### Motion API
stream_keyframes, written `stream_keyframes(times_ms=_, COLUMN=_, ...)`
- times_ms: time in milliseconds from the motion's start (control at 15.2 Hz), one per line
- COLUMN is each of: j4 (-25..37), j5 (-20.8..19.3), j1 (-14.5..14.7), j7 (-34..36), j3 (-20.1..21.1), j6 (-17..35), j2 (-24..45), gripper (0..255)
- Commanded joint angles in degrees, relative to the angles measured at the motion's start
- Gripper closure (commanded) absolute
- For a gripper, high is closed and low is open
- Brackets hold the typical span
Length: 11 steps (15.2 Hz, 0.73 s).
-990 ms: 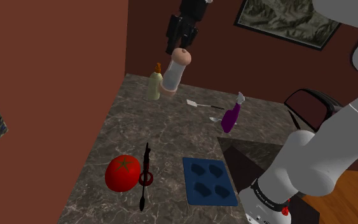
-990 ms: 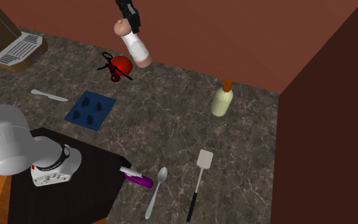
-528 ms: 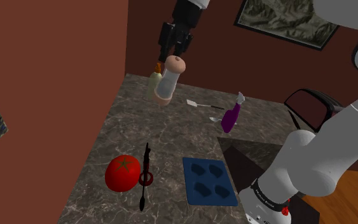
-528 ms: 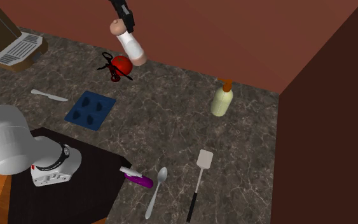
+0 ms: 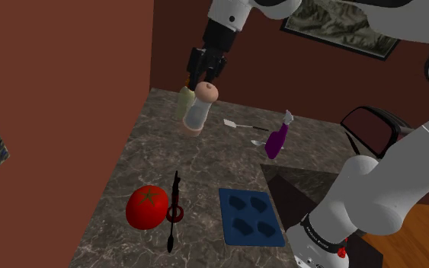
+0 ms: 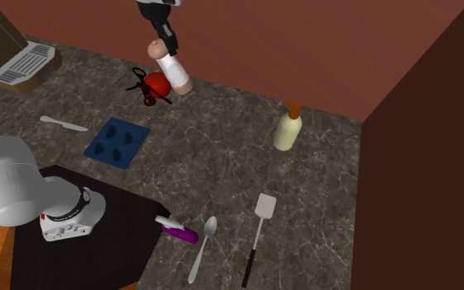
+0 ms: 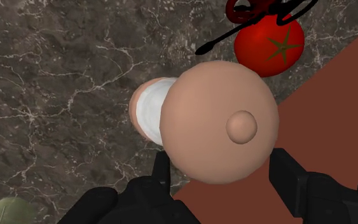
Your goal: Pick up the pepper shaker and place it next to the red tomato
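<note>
The pepper shaker (image 5: 199,110) has a white body with a tan knobbed cap and tan base. It hangs tilted in the air above the dark marble counter (image 5: 205,164), with my gripper (image 5: 203,76) shut on its cap. The second exterior view shows the shaker (image 6: 172,67) under the gripper (image 6: 161,43), close beside the tomato (image 6: 157,83). From the wrist camera the shaker's cap (image 7: 219,121) sits clasped between the black fingers (image 7: 160,173), with the tomato (image 7: 269,44) on the counter beyond it. The red tomato (image 5: 147,206) rests near the counter's front in the shoulder view.
A black utensil with a red ring (image 5: 174,210) lies against the tomato. A blue mould tray (image 5: 249,217), a purple spray bottle (image 5: 278,137), a white spatula (image 5: 239,124) and a yellowish bottle (image 5: 183,101) are on the counter. Brown walls (image 5: 68,114) border it. A spoon (image 6: 203,245) lies near the spatula.
The arm has lowered and carried the shaker toward the shoulder view's left, nearer the wall and counter; in the second exterior view it has dropped toward the tomato.
</note>
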Motion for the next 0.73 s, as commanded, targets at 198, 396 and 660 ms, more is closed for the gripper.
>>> stream_keyframes(times_ms=198, j4=-3.89, j5=0.23, j1=0.11, j7=-0.46, j3=0.18, j6=3.71, j2=-0.2, gripper=255)
stream_keyframes(times_ms=396, j4=-6.14, j5=0.38, j1=0.16, j7=-0.83, j3=0.24, j6=5.98, j2=-0.16, gripper=255)
stream_keyframes(times_ms=660, j4=-8.98, j5=0.6, j1=0.22, j7=-1.32, j3=0.33, j6=9.01, j2=0.06, gripper=255)
